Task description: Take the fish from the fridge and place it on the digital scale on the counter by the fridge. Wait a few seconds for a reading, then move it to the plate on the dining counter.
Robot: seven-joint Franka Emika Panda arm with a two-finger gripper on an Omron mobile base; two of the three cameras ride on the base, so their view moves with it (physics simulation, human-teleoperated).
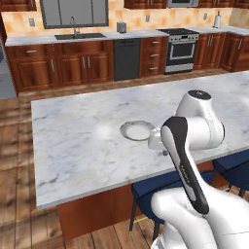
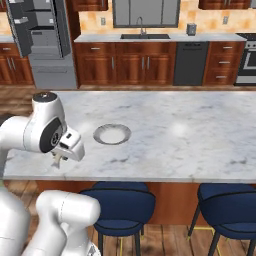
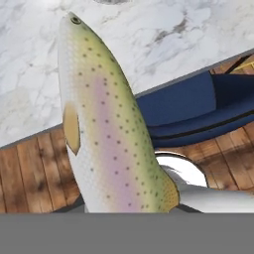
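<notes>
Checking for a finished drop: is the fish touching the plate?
Apart. Right base view: fish hangs in the gripper beside the empty plate.

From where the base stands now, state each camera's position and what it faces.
Left base view: behind the arm's left, facing the dining counter and plate; arm lower right.
Right base view: behind its right, facing the same plate; arm lower left, gripper at the counter edge.
Hand view: along the gripper, the fish over the counter edge.

Fish (image 3: 104, 124) olive-green w/ dark spots, pink stripe, white belly; counter (image 1: 73, 141) white-grey veined marble; stools (image 2: 122, 205) dark blue; plate (image 1: 137, 130) pale grey.
</notes>
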